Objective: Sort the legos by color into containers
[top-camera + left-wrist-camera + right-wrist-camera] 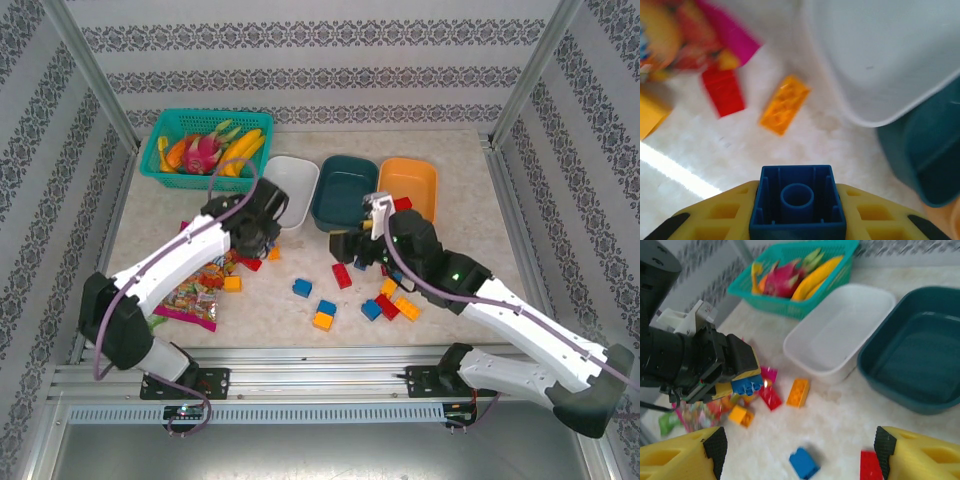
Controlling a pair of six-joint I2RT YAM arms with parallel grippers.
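Blue lego (pixel 797 197) clamped between the yellow fingers of the left gripper (pixel 797 220), hollow underside turned to the left wrist camera. In the right wrist view, same gripper and brick just off the near left corner of the white dish (pixel 840 330). From above, brick lost under the black wrist of that arm.

Right gripper (pixel 800 446) spread wide with nothing between its fingers, to the right of the white dish and in front of the dark teal dish (pixel 345 190). Added by the top view: orange dish (pixel 408 185) two places right of the white dish, with possibly one red piece at its near rim, half masked by the right wrist.

Orange lego (pixel 785 105) and red lego (pixel 724 92) flat on the counter (pixel 840 420), close in front of the white dish. Loose legos (pixel 327 308) in red, blue and orange scattered farther in front and to the right of it.

Pale marbled counter; mesh basket (pixel 203 181) of fruit behind and left of the white dish; candy bag (pixel 190 295) in front and left, blurred in the left wrist view. Banded patterned wallpaper (pixel 320 40) on three sides, metal frame posts (pixel 90 70) at the back corners.

White and teal dishes cut off by the frame edge in the left wrist view; interiors of both bare where visible.
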